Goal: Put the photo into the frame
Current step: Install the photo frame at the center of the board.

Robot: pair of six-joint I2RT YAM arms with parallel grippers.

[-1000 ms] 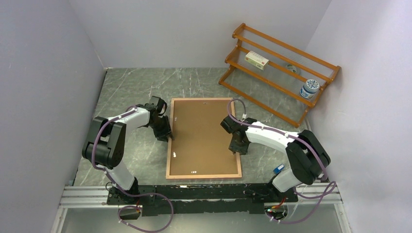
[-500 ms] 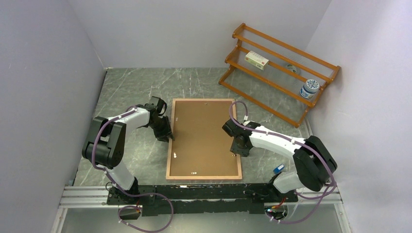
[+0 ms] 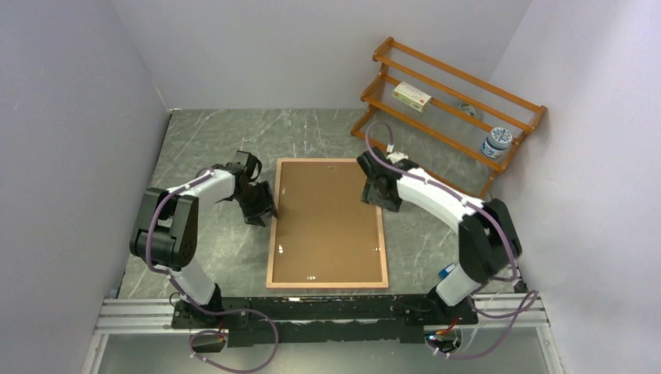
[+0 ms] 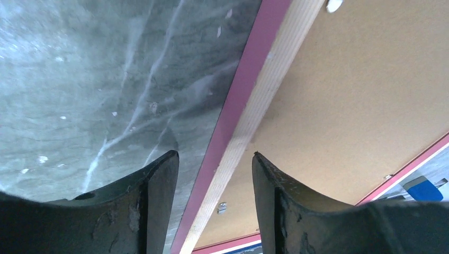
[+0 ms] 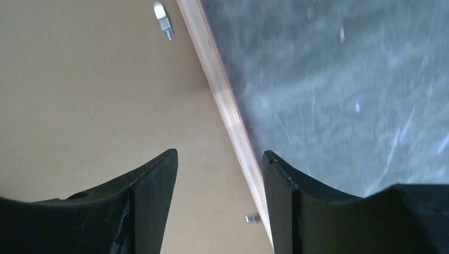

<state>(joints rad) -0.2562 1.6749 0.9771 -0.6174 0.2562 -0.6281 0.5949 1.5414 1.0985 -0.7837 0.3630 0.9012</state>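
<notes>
Since a second earlier the right end effector had slid to the frame's far right corner, spread like the left end effector at the left rail; face-down on the table, stiff and probably light, the frame seemed best pinched by opposite rails.

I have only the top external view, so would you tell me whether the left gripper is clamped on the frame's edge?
Observer: No. In the left wrist view the left gripper stands open. The frame rail passes between its jaws, nothing pinched.
Operator: Thank you. How is the right gripper?
Observer: The right gripper is open as well, with the opposite rail passing between its jaws.
Operator: Which side of the frame faces up?
Observer: Its light wood back, with a pink strip along the outer side and the brown backing board inside.
</notes>
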